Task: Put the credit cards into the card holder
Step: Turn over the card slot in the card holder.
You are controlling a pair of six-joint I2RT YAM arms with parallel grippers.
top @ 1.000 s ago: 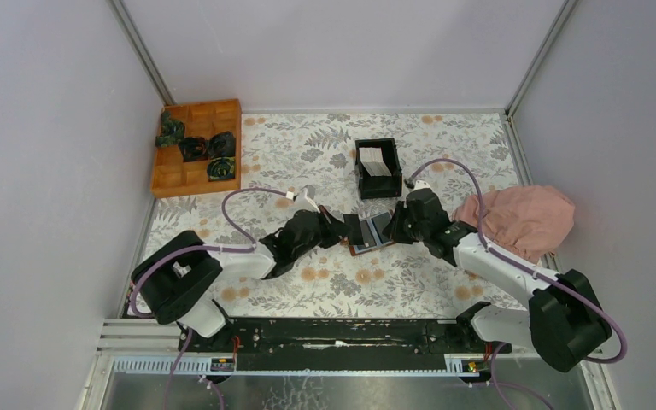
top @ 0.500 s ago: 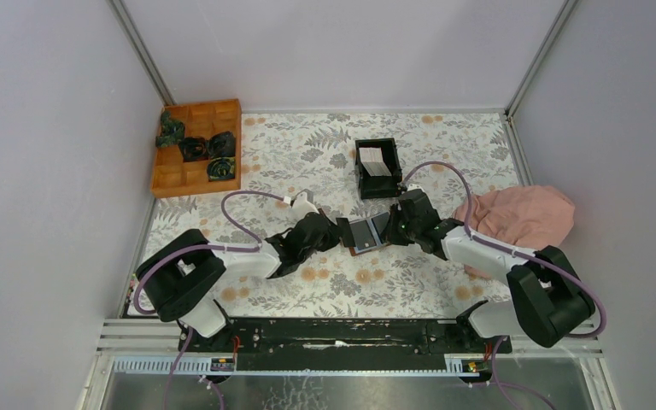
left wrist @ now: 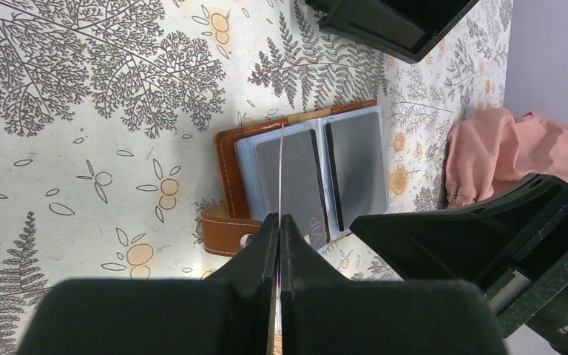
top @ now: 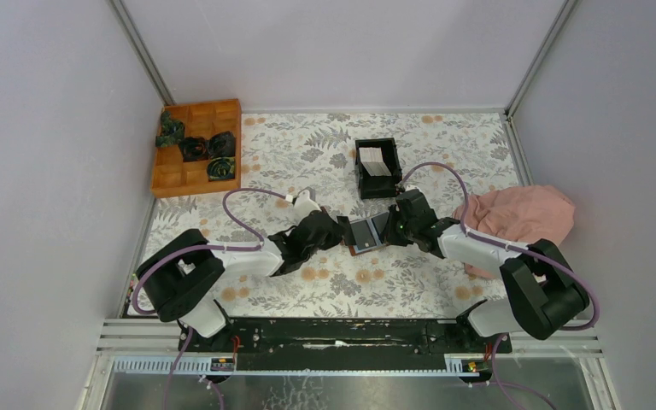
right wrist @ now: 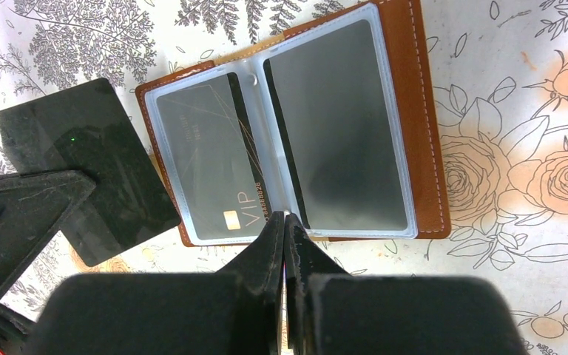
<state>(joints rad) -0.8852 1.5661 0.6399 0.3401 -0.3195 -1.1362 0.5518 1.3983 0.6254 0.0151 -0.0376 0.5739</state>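
The left gripper [left wrist: 279, 216] is pinched tight on one credit card [left wrist: 281, 170]. In its own camera the card shows only as a thin pale line, standing on edge over the open card holder [left wrist: 225, 174]. From the right wrist the same card looks dark and shiny. There it sits at the holder's side, over one corner, and is not in a pocket yet. The right gripper [right wrist: 285, 218] is closed too, with nothing seen between its fingers. Its tip is at the holder's edge, right by the fold in the middle.

In the last second the left gripper has come a bit closer to the holder. The right arm [top: 478, 248] has folded in nearer the middle of the table [top: 290, 154]. The holder has stayed put. It looks like the right side is set to keep the holder flat while the left slides the card in.

Some things are hard to tell. It is not clear if the right tip really touches the holder, or which way the pocket opens. One pocket has a VIP card [right wrist: 207, 170] in it, and the other just looks grey. From above, the held card is too small to pick out. More pale cards [top: 376, 161] stand in the black box [top: 379, 191], which is cut off in the left wrist view.
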